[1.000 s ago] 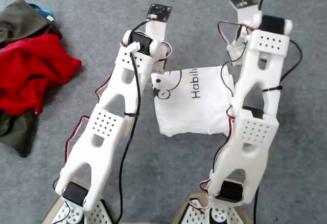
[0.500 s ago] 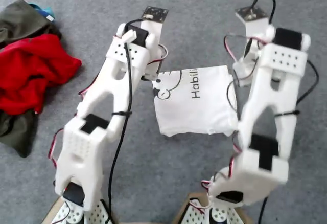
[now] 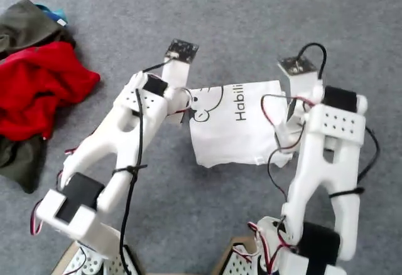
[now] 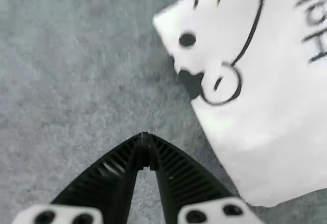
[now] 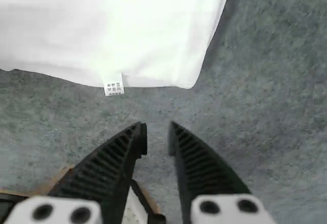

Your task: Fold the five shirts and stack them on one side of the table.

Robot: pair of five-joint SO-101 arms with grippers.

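1. The white shirt [image 3: 237,123] is seen lying folded into a rough rectangle in the middle of the grey table [image 3: 251,24], flanked by the two arms, with its printed side turned up.
2. The left gripper [image 4: 145,141] is found pinched together, its tips meeting with nothing between them.
3. That gripper is held over bare table just off the shirt's left edge, close to the black drawing [image 4: 219,83] printed by the far left corner.
4. Over on the other side, the right gripper [image 5: 157,128] is caught with only a narrow gap between its fingers, and nothing is held in it.
5. It is placed over bare table on the near side of the shirt, close to the near right corner, apart from the fabric.
6. A small label [image 5: 113,88] is seen sticking out from under the shirt's near edge, just beyond the right gripper's tips.
7. Whether either gripper is touching the table surface cannot be made out for certain from the wrist views.
8. At the far left of the table a loose, unfolded heap is spotted, well apart from the white shirt.
9. In that heap the red shirt [image 3: 38,90] is spread crumpled on top, and a dark green shirt [image 3: 25,24] is bunched behind it.
10. A scrap of blue cloth [image 3: 56,14] is seen peeking out at the heap's far edge, and more dark cloth [image 3: 22,159] is trailed out on the near side.
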